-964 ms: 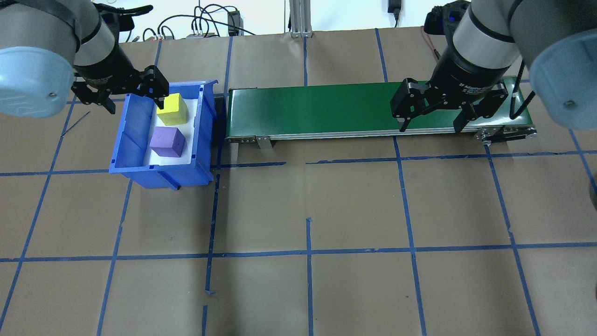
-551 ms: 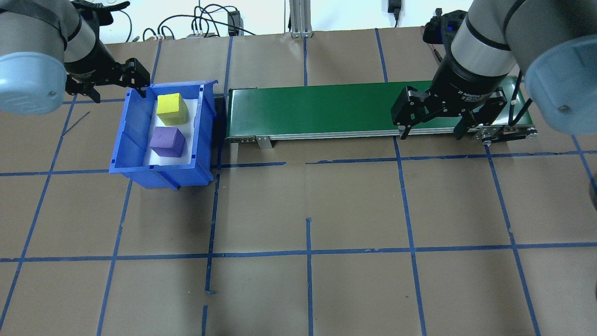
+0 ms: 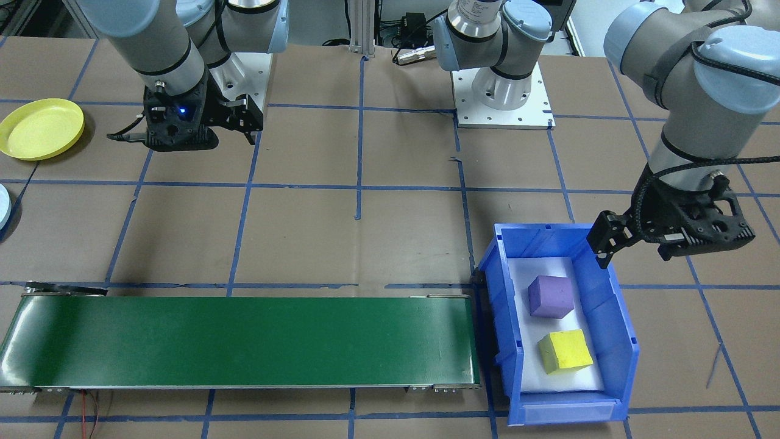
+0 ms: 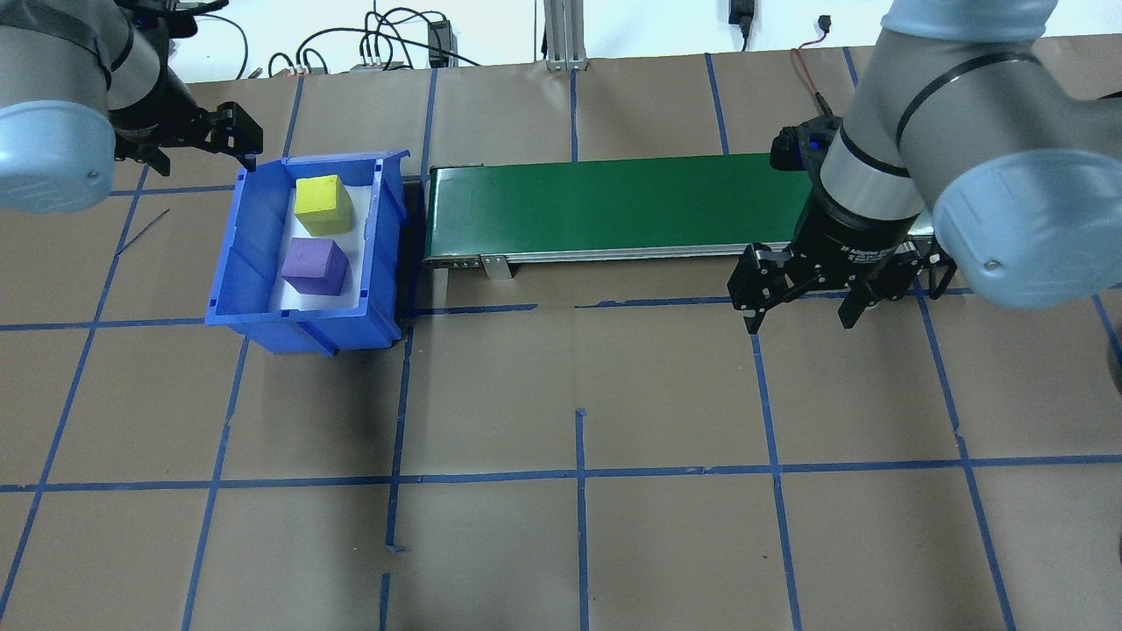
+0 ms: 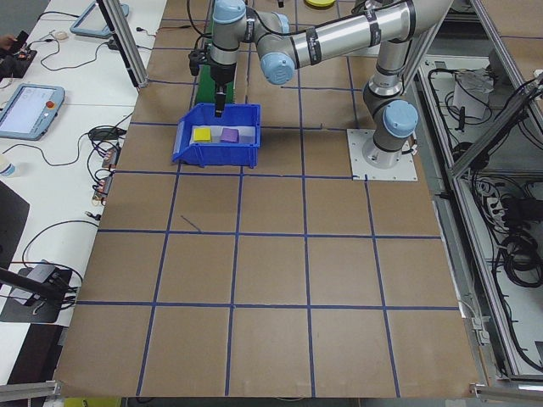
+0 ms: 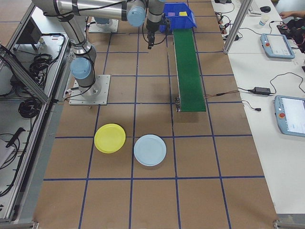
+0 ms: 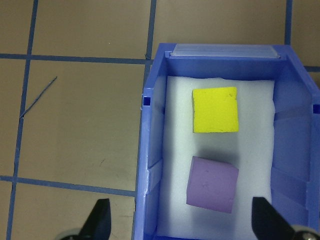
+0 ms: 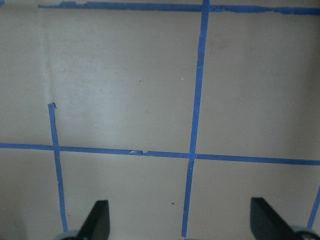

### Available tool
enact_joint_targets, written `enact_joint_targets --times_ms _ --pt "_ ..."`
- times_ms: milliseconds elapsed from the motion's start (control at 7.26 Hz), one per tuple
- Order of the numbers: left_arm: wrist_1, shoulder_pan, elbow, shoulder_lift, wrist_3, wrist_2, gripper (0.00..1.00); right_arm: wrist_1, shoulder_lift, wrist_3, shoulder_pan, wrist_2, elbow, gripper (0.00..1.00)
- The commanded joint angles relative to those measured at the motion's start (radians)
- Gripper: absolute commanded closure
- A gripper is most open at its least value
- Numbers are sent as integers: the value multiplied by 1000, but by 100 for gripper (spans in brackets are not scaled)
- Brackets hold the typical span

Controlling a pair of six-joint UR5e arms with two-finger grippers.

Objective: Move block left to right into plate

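Observation:
A yellow block (image 4: 323, 204) and a purple block (image 4: 314, 265) lie on white foam inside a blue bin (image 4: 302, 333). In the left wrist view the yellow block (image 7: 215, 110) sits beyond the purple block (image 7: 212, 184). My left gripper (image 4: 197, 147) hangs open and empty, well above the bin's left wall. My right gripper (image 4: 799, 317) is open and empty, over bare paper just in front of the green conveyor belt (image 4: 614, 206). A yellow plate (image 6: 110, 138) and a light blue plate (image 6: 150, 150) lie on the table beyond the belt's right end.
The belt runs from beside the bin toward the plates. Blue tape lines grid the brown paper table (image 4: 578, 394). Cables and a metal post (image 4: 561, 35) stand at the far edge. The arm bases (image 3: 503, 91) sit on the robot's side.
My left gripper has pulled back from over the yellow block, to the left. My right gripper has moved off the belt's right end toward the robot, over the paper.

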Motion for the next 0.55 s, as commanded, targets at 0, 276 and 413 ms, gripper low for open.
enact_joint_targets --times_ms 0,276,413 --pt "7 1 -6 -16 17 -4 0 0 3 -29 -2 2 90 0" --pt "72 0 -10 -72 22 -63 0 -4 3 -32 -5 -8 64 0" --pt "111 0 -11 -104 24 -67 0 -15 3 -31 -4 -23 31 0"
